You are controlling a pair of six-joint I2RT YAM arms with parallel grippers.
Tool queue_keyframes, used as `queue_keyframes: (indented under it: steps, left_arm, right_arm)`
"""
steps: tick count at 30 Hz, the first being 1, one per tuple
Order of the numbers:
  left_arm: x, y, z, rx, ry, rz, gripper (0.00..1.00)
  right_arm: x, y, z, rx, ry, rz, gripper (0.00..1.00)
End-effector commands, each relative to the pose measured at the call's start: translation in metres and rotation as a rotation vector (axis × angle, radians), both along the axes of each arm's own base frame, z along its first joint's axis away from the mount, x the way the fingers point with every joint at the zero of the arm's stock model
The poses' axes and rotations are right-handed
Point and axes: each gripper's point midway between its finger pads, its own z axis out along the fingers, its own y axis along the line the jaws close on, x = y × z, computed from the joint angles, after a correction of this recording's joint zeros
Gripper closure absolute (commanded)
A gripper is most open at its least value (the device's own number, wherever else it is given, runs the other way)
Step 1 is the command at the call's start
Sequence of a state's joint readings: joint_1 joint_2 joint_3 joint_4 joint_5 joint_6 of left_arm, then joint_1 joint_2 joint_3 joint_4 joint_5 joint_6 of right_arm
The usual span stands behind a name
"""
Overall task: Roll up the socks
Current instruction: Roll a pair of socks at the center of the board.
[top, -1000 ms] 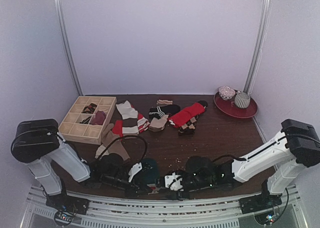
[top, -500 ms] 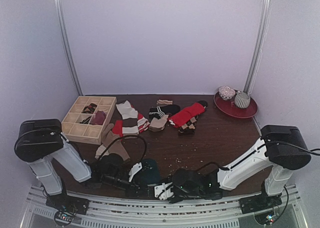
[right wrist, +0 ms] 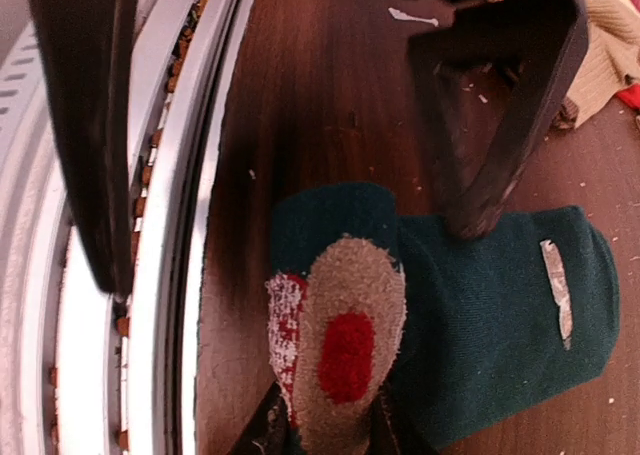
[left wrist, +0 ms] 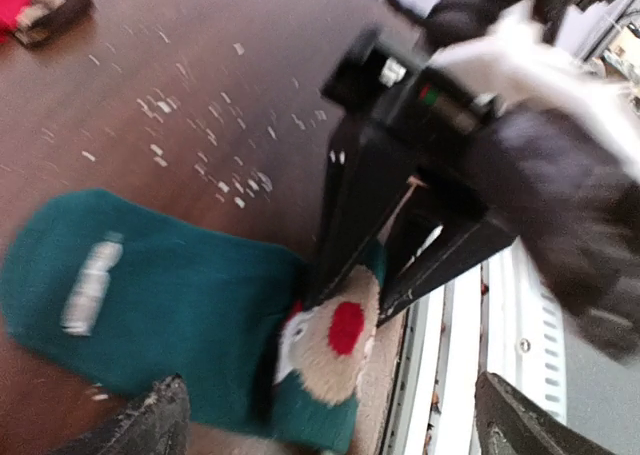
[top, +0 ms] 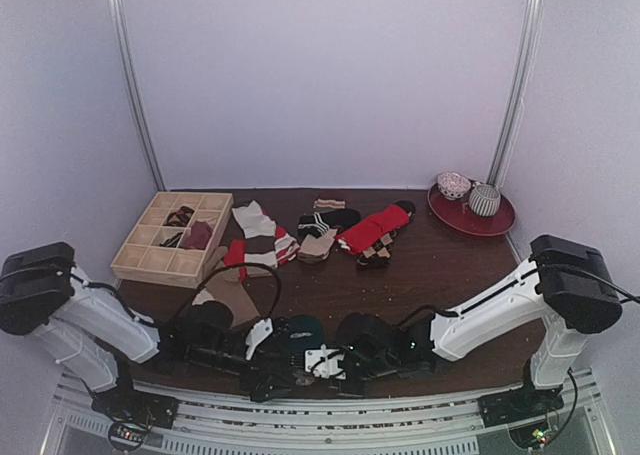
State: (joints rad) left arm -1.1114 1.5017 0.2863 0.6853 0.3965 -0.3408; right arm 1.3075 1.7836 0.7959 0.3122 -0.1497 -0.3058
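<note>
Top external, dark table (top: 450,270), pale walls (top: 330,75), left end effector (left wrist: 332,420) released, right end effector (right wrist: 328,430) grasping teal sock (right wrist: 500,295)

White link shells on left arm (top: 105,320) and right arm (top: 495,310); bulky black joint housings at lower corners; thin black cables; right end effector (left wrist: 348,305) matte black.

Robotics lab test cell: plain white panel walls (top: 320,75) on aluminium posts (top: 130,85) enclosed a dark wooden table (top: 450,265), and a slotted aluminium mounting rail (right wrist: 170,295) ran just beside the right gripper (right wrist: 325,430).
</note>
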Motion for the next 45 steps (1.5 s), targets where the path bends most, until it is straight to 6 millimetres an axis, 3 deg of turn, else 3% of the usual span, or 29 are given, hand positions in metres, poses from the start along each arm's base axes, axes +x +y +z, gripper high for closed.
queue_keyframes:
  steps: [1, 3, 8, 11, 16, 21, 24, 28, 32, 34, 35, 36, 37, 40, 42, 45]
  left_arm:
    - [0.022, 0.023, 0.023, -0.007, -0.174, 0.12, 0.02]
    - [0.023, 0.029, 0.041, -0.068, -0.233, 0.136, 0.02]
    - [0.01, 0.029, 0.057, -0.155, -0.32, 0.075, 0.03]
    - [0.007, 0.022, 0.052, -0.147, -0.337, 0.027, 0.1]
    - [0.008, 0.011, 0.036, -0.109, -0.359, -0.011, 0.11]
    - [0.01, -0.007, 0.023, -0.081, -0.346, -0.059, 0.22]
    - [0.012, -0.012, 0.007, -0.047, -0.315, -0.063, 0.31]
    - [0.009, -0.014, -0.007, -0.014, -0.264, -0.071, 0.52]
    - [0.004, -0.007, -0.011, -0.007, -0.223, -0.062, 0.56]
    - [0.003, -0.001, -0.012, -0.006, -0.216, -0.05, 0.76]
    - [0.003, 0.001, -0.012, -0.005, -0.214, -0.042, 0.91]
    - [0.003, 0.003, -0.011, -0.006, -0.211, -0.036, 1.0]
    - [0.001, 0.004, -0.011, -0.011, -0.205, -0.039, 1.0]
    - [-0.003, 0.006, -0.011, -0.015, -0.162, -0.04, 1.0]
    - [-0.003, 0.01, -0.014, -0.009, -0.121, -0.01, 1.0]
    - [-0.003, 0.023, -0.029, 0.043, -0.047, 0.052, 1.0]
  right_arm:
    - [-0.021, -0.032, -0.01, -0.134, 0.36, 0.002, 0.75]
    - [-0.015, -0.035, -0.013, -0.167, 0.474, -0.021, 0.75]
    - [-0.008, -0.033, -0.037, -0.289, 0.708, -0.101, 0.75]
    - [-0.005, -0.03, -0.048, -0.328, 0.814, -0.147, 0.75]
    - [-0.01, -0.031, -0.057, -0.362, 0.902, -0.157, 0.74]
    - [-0.011, -0.037, -0.066, -0.394, 0.942, -0.176, 0.74]
    - [-0.011, -0.039, -0.069, -0.397, 0.937, -0.18, 0.74]
    - [-0.011, -0.04, -0.069, -0.389, 0.945, -0.184, 0.74]
    - [-0.009, -0.038, -0.069, -0.38, 0.942, -0.185, 0.75]
    - [-0.008, -0.038, -0.069, -0.377, 0.94, -0.185, 0.75]
    - [-0.008, -0.038, -0.069, -0.376, 0.939, -0.187, 0.74]
    - [-0.007, -0.038, -0.07, -0.373, 0.938, -0.19, 0.75]
    - [-0.007, -0.037, -0.07, -0.371, 0.938, -0.191, 0.75]
    - [-0.003, -0.033, -0.066, -0.342, 0.918, -0.188, 0.75]
    - [0.006, -0.028, -0.054, -0.27, 0.854, -0.195, 0.69]
    - [0.034, -0.011, -0.012, -0.037, 0.66, -0.203, 0.65]
